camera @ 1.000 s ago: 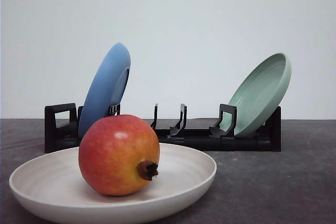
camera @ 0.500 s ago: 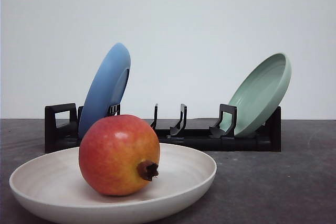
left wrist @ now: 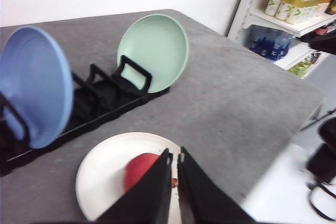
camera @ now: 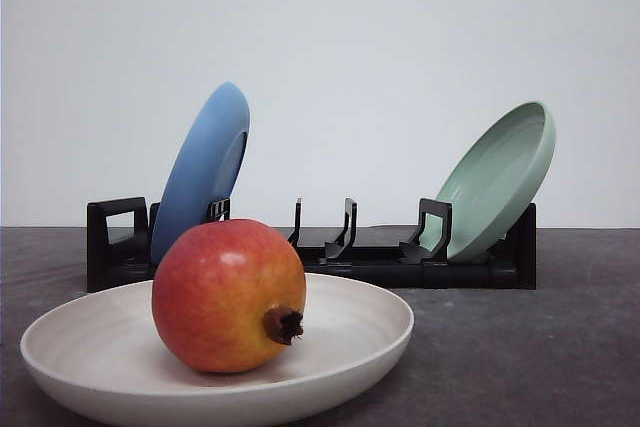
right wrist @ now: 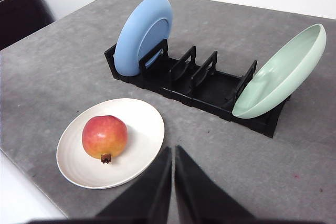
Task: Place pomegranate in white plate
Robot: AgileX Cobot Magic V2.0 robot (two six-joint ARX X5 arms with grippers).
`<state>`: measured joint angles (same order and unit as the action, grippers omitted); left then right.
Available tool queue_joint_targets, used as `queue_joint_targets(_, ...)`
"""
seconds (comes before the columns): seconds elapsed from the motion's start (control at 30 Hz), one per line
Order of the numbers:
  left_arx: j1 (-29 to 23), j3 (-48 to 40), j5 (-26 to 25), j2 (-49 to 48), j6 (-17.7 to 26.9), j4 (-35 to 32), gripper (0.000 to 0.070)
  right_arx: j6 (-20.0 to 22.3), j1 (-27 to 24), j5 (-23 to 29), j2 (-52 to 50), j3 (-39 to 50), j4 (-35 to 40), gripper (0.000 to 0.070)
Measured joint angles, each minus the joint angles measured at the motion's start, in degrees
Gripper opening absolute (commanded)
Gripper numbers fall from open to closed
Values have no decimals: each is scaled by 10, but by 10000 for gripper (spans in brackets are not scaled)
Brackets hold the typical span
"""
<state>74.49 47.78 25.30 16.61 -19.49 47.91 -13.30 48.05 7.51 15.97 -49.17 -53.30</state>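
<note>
Pomegranate [camera: 228,295]: sits inside the white plate [camera: 370,322], about at its centre in the front view, red shading to yellow-orange, its dark dried crown turned toward the robot and slightly right.
White plate: lies flat on the grey table [camera: 520,347], closest thing to the front camera, nothing else in it.
Left gripper [left wrist: 174,159]: raised above the near edge of the white plate, tilted down at it; its two dark fingers are drawn together with only a thin slit between them, gripping nothing, and the fruit shows just past their tips.
Right gripper [right wrist: 172,153]: held high and back from the table, angled down; fingers pressed nearly together and empty, tips just right of the plate's rim.
Dish rack [camera: 380,257]: black, slotted, well behind the plate.
Blue plate [camera: 200,175]: standing on edge at the rack's left end.
Pale green plate [camera: 497,182]: leaning outward at the rack's right end.
Shelving [left wrist: 294,9]: off beyond the table, stocked with drink bottles.
</note>
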Motion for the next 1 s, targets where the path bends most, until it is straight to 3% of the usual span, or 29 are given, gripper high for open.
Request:
queue_joint_targets(0.2, -140, -44, -1, -2, 6, -33, 0, 0, 0, 0, 0, 0, 0, 3)
queue_joint_targets(0.37, -331, -129, -19, -17, 71, -119, 0, 0, 0, 0, 0, 0, 0, 3)
queue_joint_targets(0.53, -539, -244, -145, -48, 155, -219, 0, 0, 0, 0, 0, 0, 0, 3)
queue_joint_targets(0.63, -635, -312, -231, -75, 204, -273, 0, 0, 0, 0, 0, 0, 0, 3)
queue_joint_targets(0.77, -701, -377, -267, -112, 244, -333, 0, 0, 0, 0, 0, 0, 0, 3)
queue_joint_targets(1.0, -710, -444, -267, -158, 255, -364, 0, 0, 0, 0, 0, 0, 0, 3)
